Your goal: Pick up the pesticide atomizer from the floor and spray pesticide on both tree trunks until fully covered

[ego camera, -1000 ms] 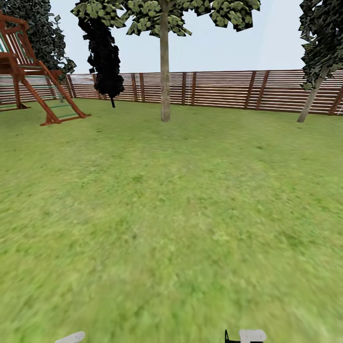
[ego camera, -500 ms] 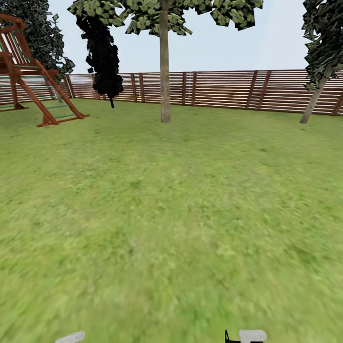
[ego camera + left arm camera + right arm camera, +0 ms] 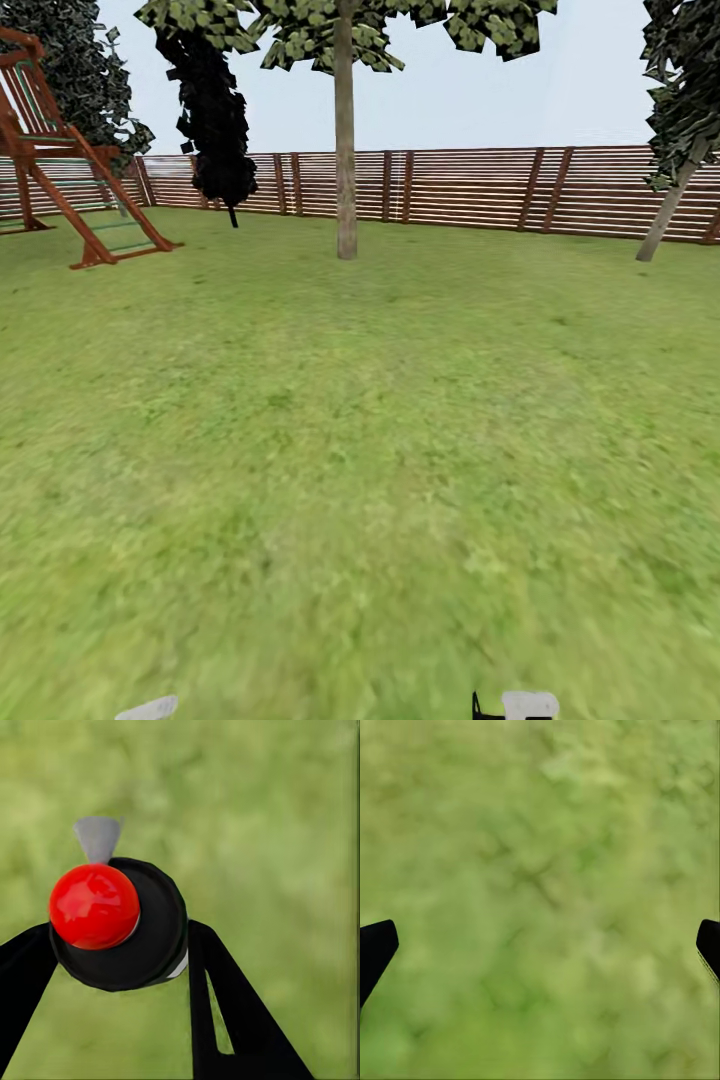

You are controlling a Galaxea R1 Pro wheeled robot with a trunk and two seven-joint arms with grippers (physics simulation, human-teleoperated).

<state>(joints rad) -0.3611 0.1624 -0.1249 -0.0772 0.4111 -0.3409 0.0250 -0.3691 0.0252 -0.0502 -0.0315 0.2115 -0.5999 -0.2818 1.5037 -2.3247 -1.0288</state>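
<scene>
Black left fingers (image 3: pixel 112 967) clamp atomizer (image 3: pixel 120 922) (red cap) | right fingers (image 3: pixel 375 949) — spread over grass (image 3: pixel 540 870)

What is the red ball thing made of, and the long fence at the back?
The red ball on the black round top held in the left hand looks like smooth shiny plastic: it has bright glints on it. The fence looks like brown wood, made of thin flat slats laid sideways between darker posts. Since this is a simulated picture, both are guesses.
</scene>
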